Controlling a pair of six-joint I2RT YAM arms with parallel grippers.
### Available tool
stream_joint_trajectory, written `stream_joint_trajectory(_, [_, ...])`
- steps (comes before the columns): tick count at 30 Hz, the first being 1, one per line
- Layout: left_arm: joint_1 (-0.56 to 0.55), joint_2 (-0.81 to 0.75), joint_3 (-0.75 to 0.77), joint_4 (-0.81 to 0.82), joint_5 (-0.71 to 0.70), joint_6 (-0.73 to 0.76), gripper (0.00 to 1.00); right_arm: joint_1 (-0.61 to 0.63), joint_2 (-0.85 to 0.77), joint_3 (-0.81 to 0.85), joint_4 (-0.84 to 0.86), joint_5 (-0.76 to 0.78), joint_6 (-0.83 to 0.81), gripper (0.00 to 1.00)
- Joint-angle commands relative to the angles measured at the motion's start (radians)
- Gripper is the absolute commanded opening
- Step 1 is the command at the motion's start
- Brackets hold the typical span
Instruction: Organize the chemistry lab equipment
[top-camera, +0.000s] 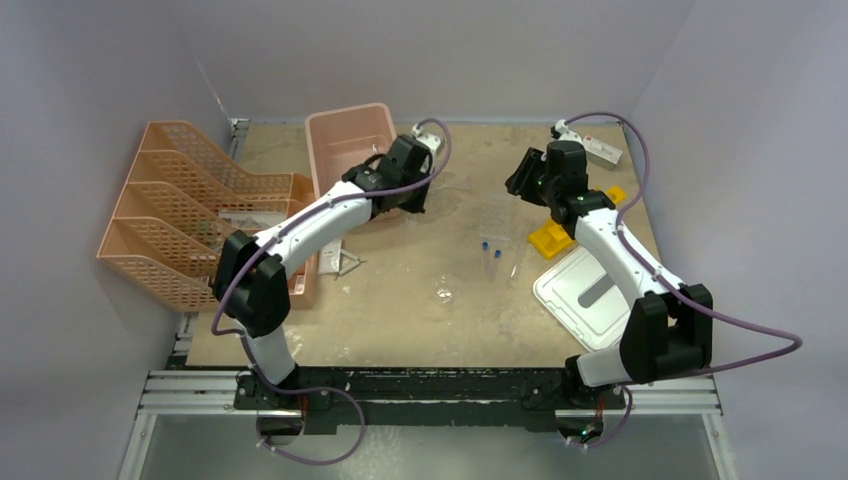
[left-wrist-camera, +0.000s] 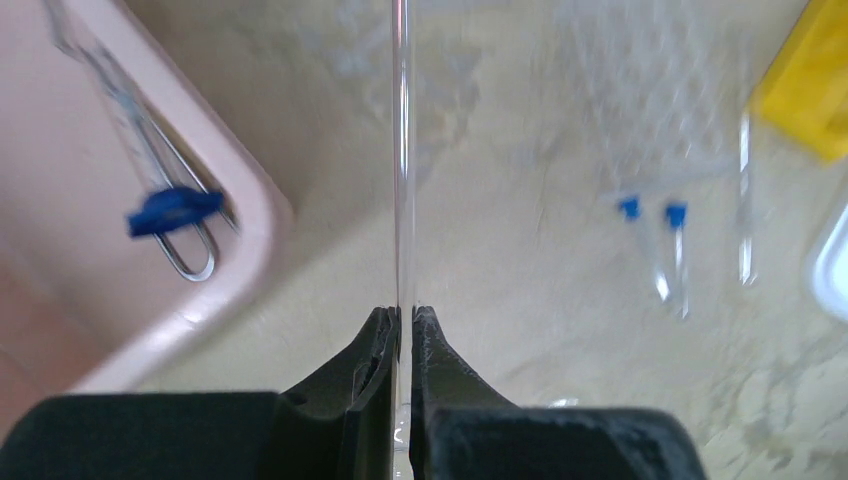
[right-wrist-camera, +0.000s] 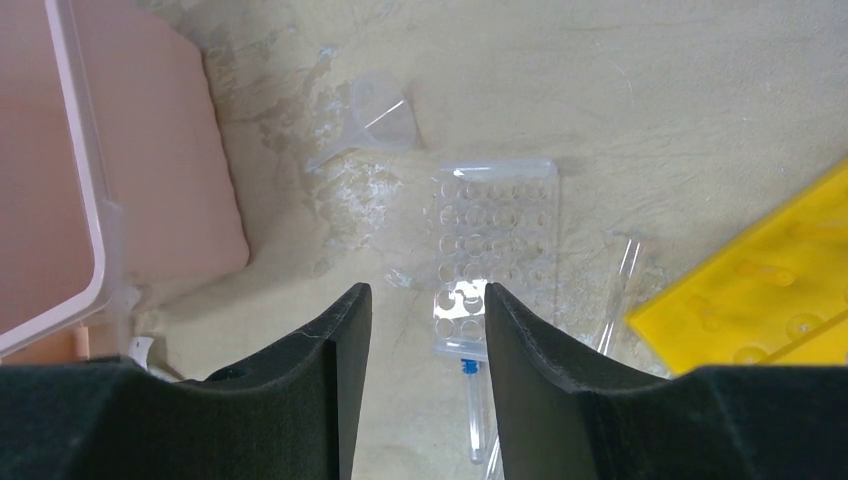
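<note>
On the counter (left-wrist-camera: 520, 300), the pink bin (left-wrist-camera: 262, 205) was seen at ten o'clock from the left claw (left-wrist-camera: 405, 315), which was clamped on a thin clear rod (left-wrist-camera: 403, 150) pointed to twelve o'clock. The right claw (right-wrist-camera: 428, 300) was spread open above the clear rack (right-wrist-camera: 495, 235), farther from the bin.

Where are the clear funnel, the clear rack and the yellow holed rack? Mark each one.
clear funnel (right-wrist-camera: 383, 112): right wrist view, on its cone.
clear rack (right-wrist-camera: 495, 215): right wrist view, middle of its holed top.
yellow holed rack (right-wrist-camera: 770, 290): right wrist view, on its top face.
</note>
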Motion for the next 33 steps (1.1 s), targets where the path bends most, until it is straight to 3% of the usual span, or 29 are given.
stream_joint_trajectory(1, [0.074, -0.049, 0.147, 0.097, -0.041, -0.072, 0.00, -0.004, -0.030, 0.028, 0.032, 0.015, 0.000, 0.48])
stream_joint_trajectory(7, [0.211, -0.025, 0.219, 0.121, -0.118, -0.226, 0.00, -0.004, -0.007, 0.043, 0.039, 0.026, -0.007, 0.48])
stream_joint_trajectory(16, [0.344, 0.154, 0.384, -0.013, -0.116, -0.248, 0.00, -0.005, 0.076, 0.108, 0.032, 0.017, -0.011, 0.48])
stream_joint_trajectory(33, [0.387, 0.477, 0.498, -0.069, -0.111, -0.229, 0.00, -0.004, 0.154, 0.179, 0.041, 0.038, -0.068, 0.49])
